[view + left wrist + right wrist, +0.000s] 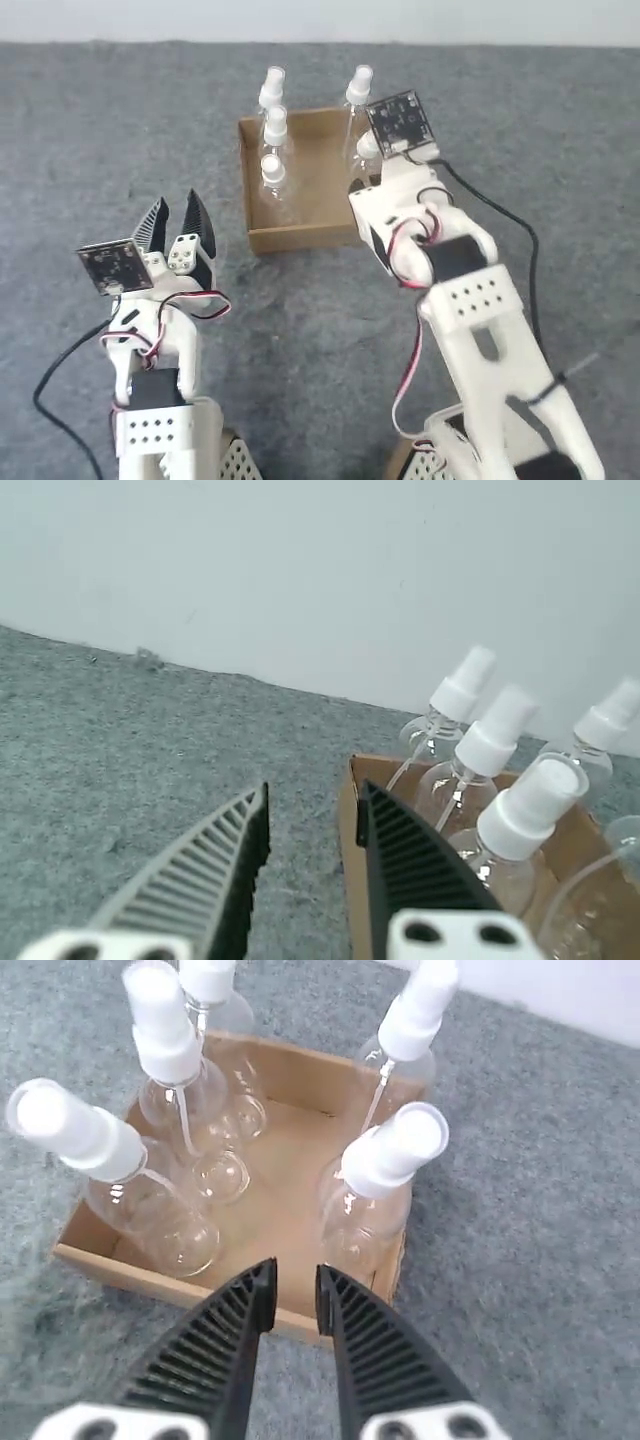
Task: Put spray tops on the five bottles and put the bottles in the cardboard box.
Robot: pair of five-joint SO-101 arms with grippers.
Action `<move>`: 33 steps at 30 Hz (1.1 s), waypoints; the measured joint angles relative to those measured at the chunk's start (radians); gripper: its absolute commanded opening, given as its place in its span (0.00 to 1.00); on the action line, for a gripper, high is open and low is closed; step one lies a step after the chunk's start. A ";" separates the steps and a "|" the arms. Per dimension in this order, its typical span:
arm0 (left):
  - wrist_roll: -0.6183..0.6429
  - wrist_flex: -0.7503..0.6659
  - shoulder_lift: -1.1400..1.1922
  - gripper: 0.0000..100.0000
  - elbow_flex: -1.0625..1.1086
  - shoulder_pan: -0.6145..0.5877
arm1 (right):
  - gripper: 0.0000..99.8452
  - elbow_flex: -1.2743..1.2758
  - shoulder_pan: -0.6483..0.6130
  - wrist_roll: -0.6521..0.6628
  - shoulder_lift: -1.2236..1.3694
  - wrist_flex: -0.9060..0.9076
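Five clear, round-bodied bottles (165, 1225), each capped with a white spray top (395, 1148), are stood upright inside the shallow brown cardboard box (300, 238), which is set at the far middle of the grey, felt-like surface (90, 130). The right gripper (295, 1272) is held above the box's near right corner, its ribbed black fingers parted by a narrow gap, with nothing gripped. The left gripper (178, 198) is held to the near left of the box, fingers spread open and empty.

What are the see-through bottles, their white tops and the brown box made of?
The bottles look like clear, glossy plastic, maybe glass: light glints off them and you see straight through. The spray tops look like smooth white plastic. The box is matte brown cardboard, with thin folded walls.
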 measured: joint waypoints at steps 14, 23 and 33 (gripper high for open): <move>0.000 0.000 0.000 0.13 0.000 0.000 | 0.01 0.267 0.000 0.000 -0.364 -0.135; 0.000 0.000 0.000 0.13 0.000 0.000 | 0.01 0.316 0.000 0.012 -0.499 -0.140; 0.003 0.000 0.000 0.13 0.000 0.000 | 0.01 0.382 0.000 0.012 -0.552 -0.198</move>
